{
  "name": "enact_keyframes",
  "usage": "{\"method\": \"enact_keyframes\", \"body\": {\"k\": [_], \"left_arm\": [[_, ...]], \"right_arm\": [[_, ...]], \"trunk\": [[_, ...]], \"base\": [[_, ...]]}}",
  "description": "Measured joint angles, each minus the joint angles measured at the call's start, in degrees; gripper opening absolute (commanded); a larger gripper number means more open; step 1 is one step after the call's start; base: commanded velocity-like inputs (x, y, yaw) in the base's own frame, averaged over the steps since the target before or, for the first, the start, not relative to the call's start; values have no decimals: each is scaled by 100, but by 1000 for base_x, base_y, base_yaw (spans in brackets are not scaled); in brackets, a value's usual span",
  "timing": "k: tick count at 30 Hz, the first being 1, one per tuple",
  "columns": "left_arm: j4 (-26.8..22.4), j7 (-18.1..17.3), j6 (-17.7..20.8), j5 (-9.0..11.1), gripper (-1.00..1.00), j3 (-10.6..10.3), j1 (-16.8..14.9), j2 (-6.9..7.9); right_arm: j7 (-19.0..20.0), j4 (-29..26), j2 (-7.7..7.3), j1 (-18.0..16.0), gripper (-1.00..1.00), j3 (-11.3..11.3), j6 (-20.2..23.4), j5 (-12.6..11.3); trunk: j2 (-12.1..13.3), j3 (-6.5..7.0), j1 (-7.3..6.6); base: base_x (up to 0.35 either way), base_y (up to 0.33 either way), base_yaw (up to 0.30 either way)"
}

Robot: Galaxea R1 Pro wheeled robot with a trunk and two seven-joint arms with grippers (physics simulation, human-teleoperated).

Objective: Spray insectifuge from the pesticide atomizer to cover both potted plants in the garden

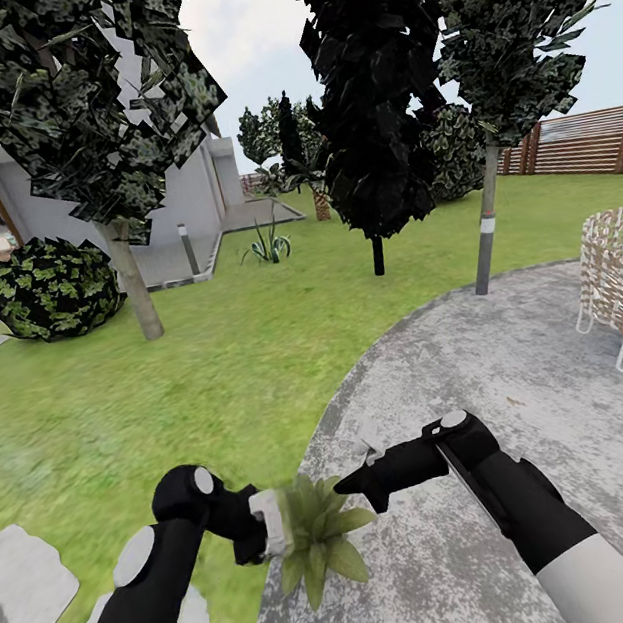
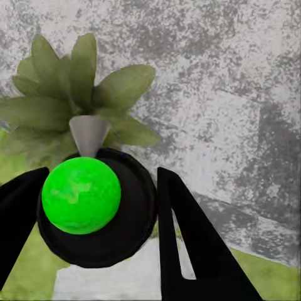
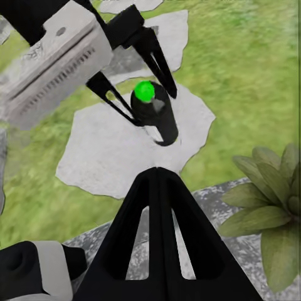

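While the left gripper [image 2: 94,207] clamps the pesticide atomizer [image 3: 157,113] between its fingers, the nozzle points at a potted plant [image 1: 319,538] just ahead of it on the patio [image 1: 524,367] edge, apparently lined up for spraying. Beside the plant, the right gripper [image 3: 157,188] hovers with fingers pressed together, seemingly idle.

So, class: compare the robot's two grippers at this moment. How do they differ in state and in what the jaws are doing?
1. The left gripper has its jaws clamped on the pesticide atomizer; the right gripper holds nothing.
2. The left jaws stand apart around the bottle; the right jaws are pressed together.
3. The left gripper is over the lawn's edge, the right over the patio.
Both are black and flank the potted plant.
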Motion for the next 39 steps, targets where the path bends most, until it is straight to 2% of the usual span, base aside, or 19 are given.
{"method": "enact_keyframes", "body": {"k": [1, 3, 5, 6, 8, 9, 11, 13, 15, 18, 19, 22, 24, 28, 31, 34, 36, 38, 39], "left_arm": [[17, 19, 2, -3, -100, 424, -1, 63], [26, 39, 3, -3, -100, 1067, 0, 107], [28, 45, 3, -3, -100, 1687, 0, 119], [32, 51, 8, -4, -100, 2161, 0, 122], [45, 49, 27, -1, -100, 2580, 1, 116], [73, 52, 50, 2, -100, 2758, 2, 114], [171, 57, 114, 12, -100, 3178, 2, 111], [216, 60, 140, 21, -100, 3623, 2, 111], [233, 94, 148, 24, -100, 3929, 2, 105], [242, 321, 159, 29, -100, 4239, 3, 92], [243, 427, 173, 30, -100, 4320, 3, 79], [247, 809, 293, 29, -100, 4614, 6, -46], [297, 1083, 361, 34, -100, 4828, 9, -97], [649, 1533, 408, 51, -100, 5056, 13, -143], [736, 1828, 517, 52, -100, 5121, 13, -149], [752, 1922, 883, 52, -100, 5123, 13, -150], [758, 1961, 1515, 53, -100, 5086, 13, -151], [759, 1966, 1714, 55, -100, 5020, 13, -156], [759, 1960, 1797, 54, -100, 4834, 13, -181]], "right_arm": [[-12, 23, -23, 13, -100, -11, 0, -11], [-46, 187, -43, 29, -100, -28, -1, -13], [-178, 620, -56, 41, -100, -51, 1, -15], [-444, 1144, -77, 71, -100, -83, 2, -10], [-785, 1857, -201, 92, -100, -255, 8, -21], [-931, 2231, -285, 98, -100, -411, -14, -26], [-1158, 3079, -422, 104, -100, -938, -399, -38], [-1235, 3729, -527, 106, -100, -1548, -1181, -9], [-1334, 4213, -750, 106, -100, -1918, -1681, -29], [-1622, 5086, -1234, 106, -100, -2172, -2144, -50], [-1702, 5322, -1345, 106, 100, -2199, -2296, -60], [-1990, 5960, -1593, 108, 100, -2234, -2858, -64], [-2350, 6296, -1671, 110, 100, -2244, -3104, -67], [-3548, 6570, -1720, 99, 100, -2250, -3240, -91], [-4542, 6605, -1717, 96, 100, -2256, -3252, -104], [-4901, 6613, -1714, 95, 100, -2261, -3254, -113], [-5049, 6615, -1702, 95, 100, -2332, -3254, -167], [-5070, 6615, -1704, 95, 100, -2395, -3254, -355], [-5055, 6615, -1707, 95, 100, -2430, -3254, -654]], "trunk": [[0, 0, 0], [0, 0, 0], [0, 0, 0], [0, -1, 0], [0, -1, 0], [0, -1, 0], [0, -1, 0], [0, -1, 0], [0, -1, 0], [0, -1, 0], [0, -1, 0], [0, -1, 0], [0, 0, 0], [0, 0, 0], [0, 0, 0], [0, 0, 0], [0, 0, 0], [0, 0, 0], [0, 0, 0]], "base": [[0, 0, 0], [0, 0, 0], [0, 0, 0], [0, 0, 0], [0, 0, 0], [0, 0, 0], [0, 0, 0], [0, 0, 0], [0, 0, 0], [0, 0, 0], [0, 0, 0], [0, 0, 0], [0, 0, 0], [0, 0, 0], [0, 0, 0], [0, 0, 0], [0, 0, 0], [0, 0, 0], [0, 0, 0]]}}
